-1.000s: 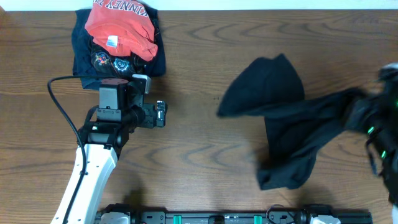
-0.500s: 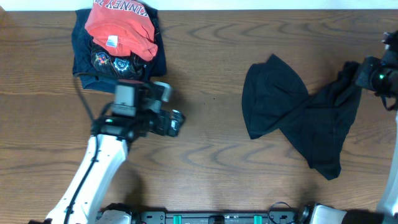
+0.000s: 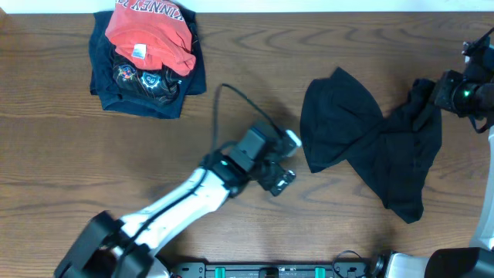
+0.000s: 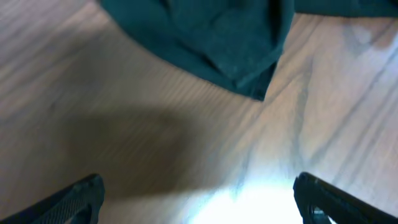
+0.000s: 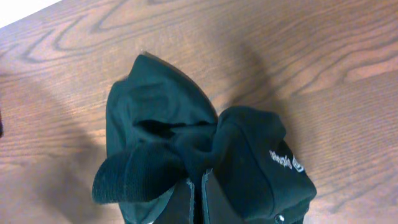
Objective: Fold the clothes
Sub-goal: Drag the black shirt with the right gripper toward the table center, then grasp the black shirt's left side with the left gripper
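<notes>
Overhead, the black garment (image 3: pixel 363 143) lies on the right half of the table (image 3: pixel 231 69), stretched left to right. The right gripper (image 3: pixel 434 94) pinches its right end; the left gripper (image 3: pixel 284 164), wide and empty, stands just left of its free edge.

Black clothes (image 3: pixel 369 147) bunched, table's right side.

Red shirt (image 3: pixel 150 35) atop navy shirt (image 3: pixel 191 77), far-left corner of wooden table (image 3: pixel 255 58).
</notes>
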`<action>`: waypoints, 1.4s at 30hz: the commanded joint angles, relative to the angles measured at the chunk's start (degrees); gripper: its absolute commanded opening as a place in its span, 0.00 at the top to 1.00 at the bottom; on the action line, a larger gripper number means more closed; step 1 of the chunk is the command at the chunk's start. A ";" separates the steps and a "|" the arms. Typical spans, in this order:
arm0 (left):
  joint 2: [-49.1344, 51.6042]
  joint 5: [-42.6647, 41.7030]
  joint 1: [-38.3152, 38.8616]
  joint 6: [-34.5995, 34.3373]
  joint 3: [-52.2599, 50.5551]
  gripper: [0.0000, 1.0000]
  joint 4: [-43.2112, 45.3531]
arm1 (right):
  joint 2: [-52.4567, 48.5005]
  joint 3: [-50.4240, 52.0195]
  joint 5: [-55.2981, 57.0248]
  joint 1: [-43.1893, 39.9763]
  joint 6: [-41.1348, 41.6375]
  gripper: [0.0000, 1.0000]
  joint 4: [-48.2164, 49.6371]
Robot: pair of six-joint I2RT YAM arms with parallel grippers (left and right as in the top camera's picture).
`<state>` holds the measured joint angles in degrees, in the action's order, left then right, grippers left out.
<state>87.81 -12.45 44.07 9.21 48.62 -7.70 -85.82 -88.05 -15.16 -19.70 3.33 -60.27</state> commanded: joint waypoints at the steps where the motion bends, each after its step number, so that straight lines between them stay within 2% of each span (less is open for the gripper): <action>1: 3.56 4.15 2.34 1.73 0.72 0.02 4.76 | 0.48 -0.33 -0.98 -0.37 -0.87 0.99 -0.20; 6: 9.33 4.11 4.55 3.54 2.99 0.02 12.00 | 0.48 -0.33 -1.07 -0.37 -0.85 0.99 -0.94; 12: 16.63 3.93 6.73 6.10 9.73 0.02 11.87 | 0.48 -0.33 -1.84 -0.37 -0.85 0.99 -1.05; 17: 18.75 3.93 8.81 6.88 13.14 0.02 11.89 | 0.48 -0.33 -1.86 -0.37 -0.85 0.99 -1.11; 25: 21.00 3.89 9.55 7.89 13.29 0.02 12.83 | 0.46 -0.33 -1.86 -0.37 -0.83 0.99 -1.42; 30: 23.04 -0.39 10.23 7.87 13.29 0.02 15.19 | 0.46 -0.33 -3.13 -0.37 -0.85 0.99 -1.75; 39: 27.34 1.40 10.60 7.89 13.29 0.00 18.91 | 0.46 -0.33 -3.65 -0.37 -0.81 0.99 -2.10; 42: 28.94 1.75 10.60 7.91 13.29 0.09 19.98 | 0.46 -0.33 -3.78 -0.37 -0.81 0.99 -2.05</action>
<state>115.07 -11.55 54.70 16.49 60.80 11.77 -85.82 -88.05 -17.61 -19.70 3.20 -62.30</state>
